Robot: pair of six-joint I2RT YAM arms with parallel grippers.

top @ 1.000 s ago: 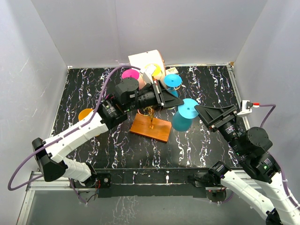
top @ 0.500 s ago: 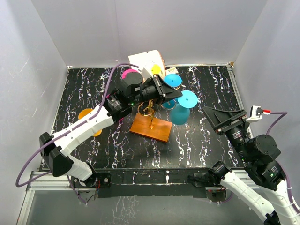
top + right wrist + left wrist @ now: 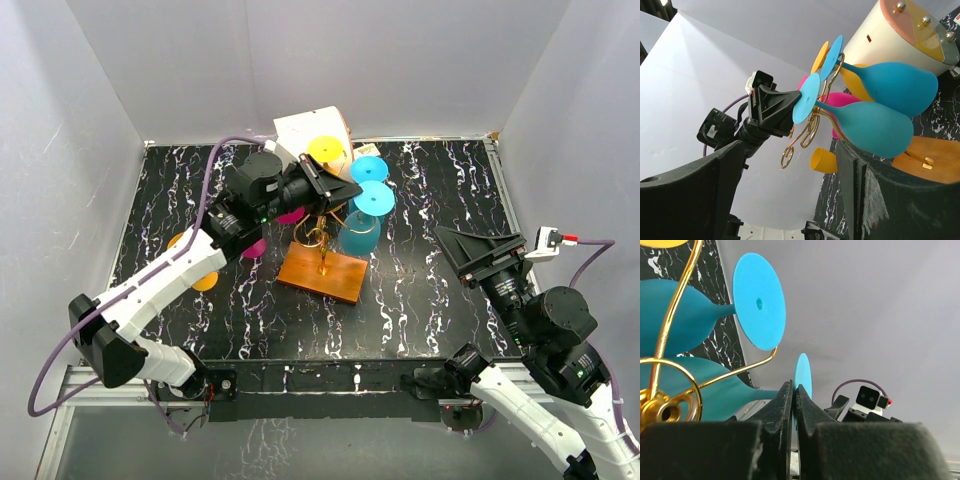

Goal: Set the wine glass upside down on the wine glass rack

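The wine glass rack (image 3: 318,236) is gold wire with scroll arms on an orange-brown wooden base (image 3: 322,272) at mid table. My left gripper (image 3: 350,200) is shut on the rim of the flat foot (image 3: 802,376) of a teal wine glass (image 3: 358,235). It holds the glass upside down at the rack's right side, the stem along a gold arm (image 3: 827,112). I cannot tell whether the glass rests on the arm. My right gripper (image 3: 480,242) is open and empty, well to the right of the rack; in its own view (image 3: 790,200) nothing lies between its fingers.
A second teal glass (image 3: 369,170), a yellow one (image 3: 326,150) and a pink one (image 3: 252,247) hang around the rack. A white cylinder-shaped box (image 3: 305,128) stands behind it. An orange glass (image 3: 190,255) lies on the table at left. White walls enclose three sides.
My left gripper has carried the teal glass leftwards, in to the rack. My right gripper drew back from the glass a second ago and has held still since.
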